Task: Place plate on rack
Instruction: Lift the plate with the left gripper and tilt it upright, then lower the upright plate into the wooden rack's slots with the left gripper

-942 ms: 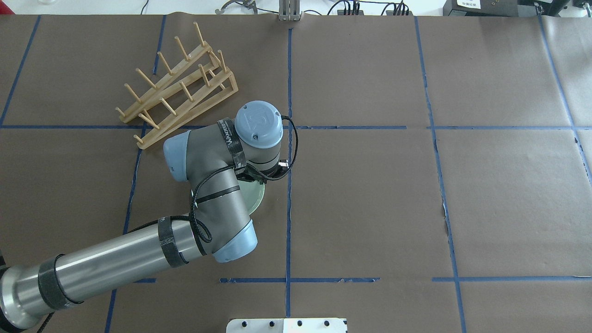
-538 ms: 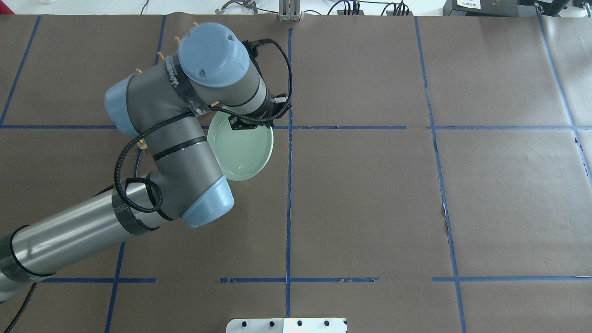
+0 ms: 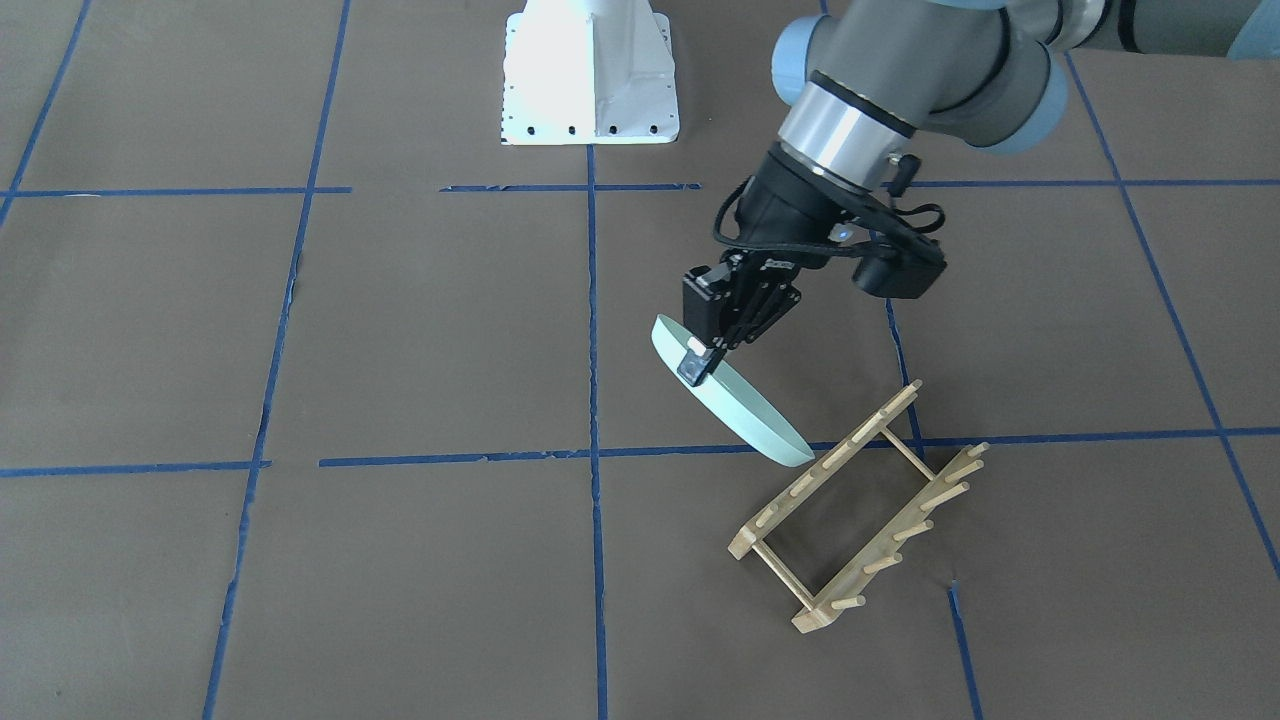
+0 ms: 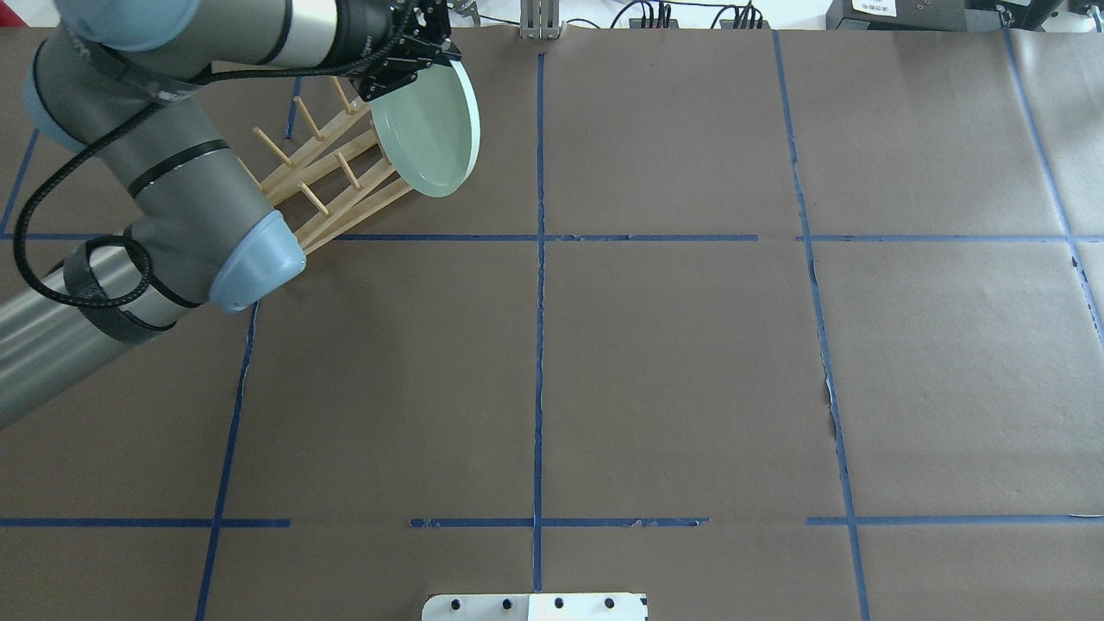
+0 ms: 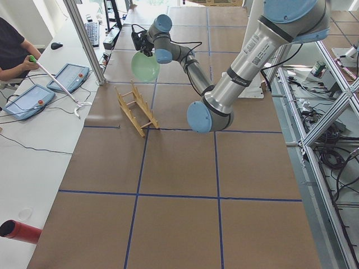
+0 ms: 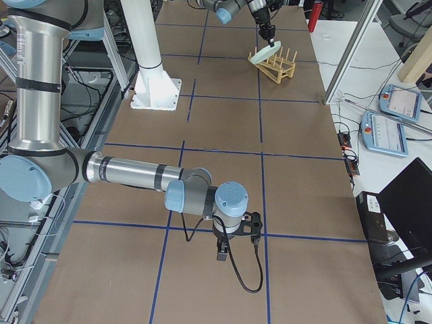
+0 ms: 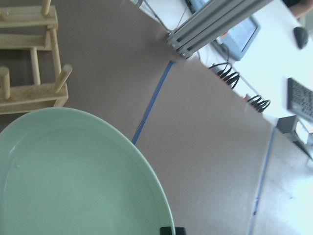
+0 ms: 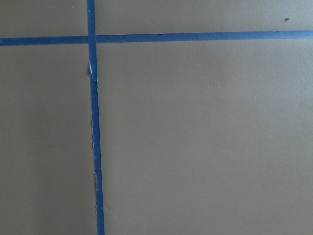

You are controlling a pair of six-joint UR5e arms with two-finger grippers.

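Observation:
My left gripper is shut on the rim of the pale mint-green plate. It holds the plate tilted in the air, lower edge down, close to one end of the light wooden rack. In the overhead view the plate covers the right end of the rack, with the gripper at its upper rim. The left wrist view shows the plate below the rack's end. My right gripper hangs low over bare table far from them. I cannot tell whether it is open.
The white robot base stands at the table's near edge. An aluminium post and cables sit at the far edge, just beyond the rack. An operator with tablets sits at a side desk.
My left arm has lifted the plate off the table, carried it toward the far edge and tilted it up on edge beside the rack.

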